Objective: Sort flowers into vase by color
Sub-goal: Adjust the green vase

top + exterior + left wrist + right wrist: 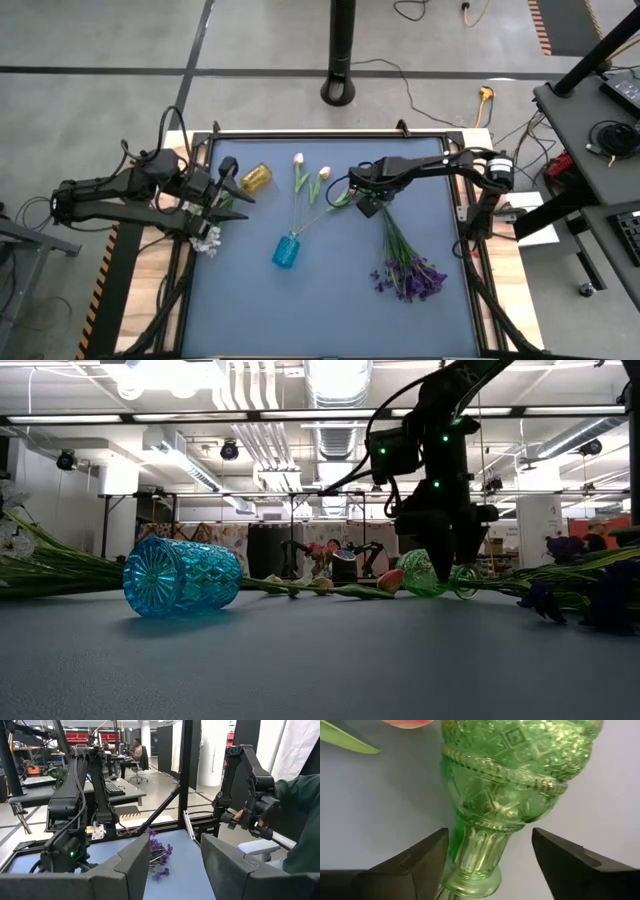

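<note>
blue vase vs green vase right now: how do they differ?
The blue vase is blue and stubby; the green vase is green, with a bulb narrowing to a ribbed neck.
The blue vase lies mid-table with no hand near it; the green vase lies farther back, its neck between the open fingers of the right hand, not yet gripped.
Both are patterned glass, on their sides.
</note>
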### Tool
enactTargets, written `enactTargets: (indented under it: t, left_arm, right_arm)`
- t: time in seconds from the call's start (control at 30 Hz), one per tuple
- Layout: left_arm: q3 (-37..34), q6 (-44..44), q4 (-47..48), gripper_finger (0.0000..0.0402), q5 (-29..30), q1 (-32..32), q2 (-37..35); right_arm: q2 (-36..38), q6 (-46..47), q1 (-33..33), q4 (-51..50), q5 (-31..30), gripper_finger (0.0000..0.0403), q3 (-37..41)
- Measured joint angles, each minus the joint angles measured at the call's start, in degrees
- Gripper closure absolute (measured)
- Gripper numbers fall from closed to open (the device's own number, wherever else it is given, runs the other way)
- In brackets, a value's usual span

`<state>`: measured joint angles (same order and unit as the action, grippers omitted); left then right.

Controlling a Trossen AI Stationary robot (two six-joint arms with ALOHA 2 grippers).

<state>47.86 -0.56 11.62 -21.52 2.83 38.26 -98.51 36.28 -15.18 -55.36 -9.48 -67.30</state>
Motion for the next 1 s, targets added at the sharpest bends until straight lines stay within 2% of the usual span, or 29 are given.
enactTargets:
  t: [0.47, 0.7, 1.0]
  left_arm:
    - [0.00, -0.02, 0.00, 0.0242, 0.00, 0.00, 0.00]
    - [0.00, -0.02, 0.01, 0.0242, -0.01, 0.00, -0.03]
    - [0.00, -0.02, 0.00, 0.0242, -0.01, 0.00, -0.11]
  right_arm:
    - [-0.19, 0.10, -0.35, 0.36, 2.59, 0.0203, 0.05]
    - [-0.19, -0.32, -0.75, -0.15, 3.88, 0.0224, 0.05]
    - [-0.19, -2.06, -0.88, -7.24, 4.16, 0.0235, -3.94]
